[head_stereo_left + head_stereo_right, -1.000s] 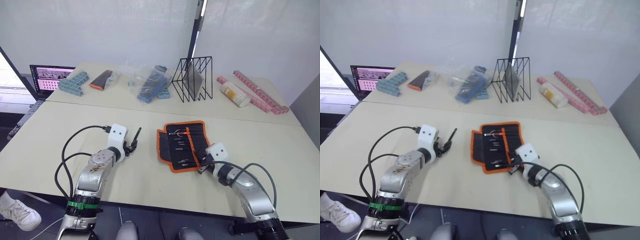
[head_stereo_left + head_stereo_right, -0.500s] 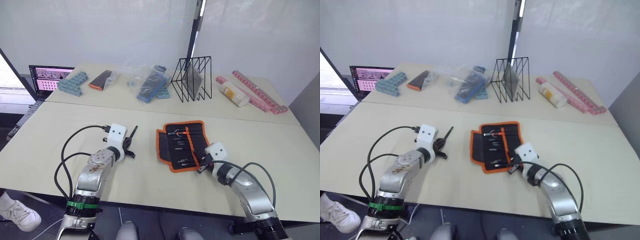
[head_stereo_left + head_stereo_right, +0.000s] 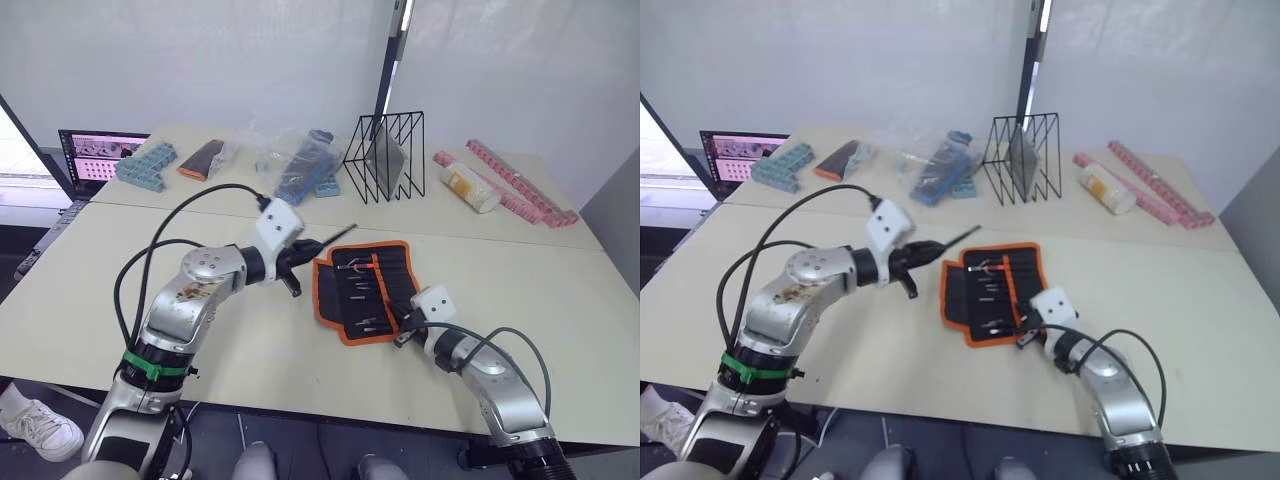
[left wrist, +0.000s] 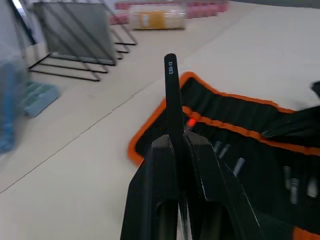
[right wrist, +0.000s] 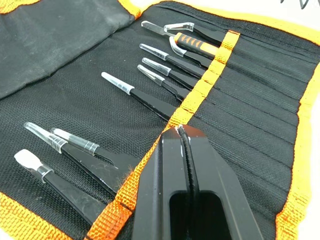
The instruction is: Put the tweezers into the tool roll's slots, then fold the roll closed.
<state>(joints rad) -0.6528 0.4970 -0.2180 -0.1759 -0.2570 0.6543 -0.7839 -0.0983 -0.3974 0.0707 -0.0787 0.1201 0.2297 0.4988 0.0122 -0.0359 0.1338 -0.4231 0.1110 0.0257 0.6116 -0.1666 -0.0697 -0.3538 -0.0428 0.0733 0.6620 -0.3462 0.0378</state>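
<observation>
— Tweezers first: where is the slim black pointed pair point(image 4: 170, 92) sitting?

— It is being pinched between the two black fingers of the left gripper point(image 3: 297, 262), its long end jutting forward above the far-left corner of the black fabric tool roll with orange edging point(image 3: 367, 288). The gripper is hovering just beside the roll's left edge, off the pale beige table point(image 3: 100, 260).

— And the roll itself?

— It is lying unfolded and flat on the table, slightly skewed. Several more black tweezers with clear tip caps point(image 5: 145, 100) are already sitting in the narrow black fabric slots point(image 5: 250, 130), their handles tucked under the orange inner stripe point(image 5: 200, 92).

— What is the right gripper point(image 5: 182, 137) doing?

— It is resting at the roll's near-right corner, fingers pressed together with nothing between them, pointing across the orange stripe.

— Anything farther out?

— Along the back of the table, a black wire rack point(image 3: 386, 158) is standing upright, with clear plastic bags holding blue blocks point(image 3: 300, 165) to its left, a pouch in plastic point(image 3: 205, 158) further left, and pink strips point(image 3: 520, 185) to its right.
</observation>
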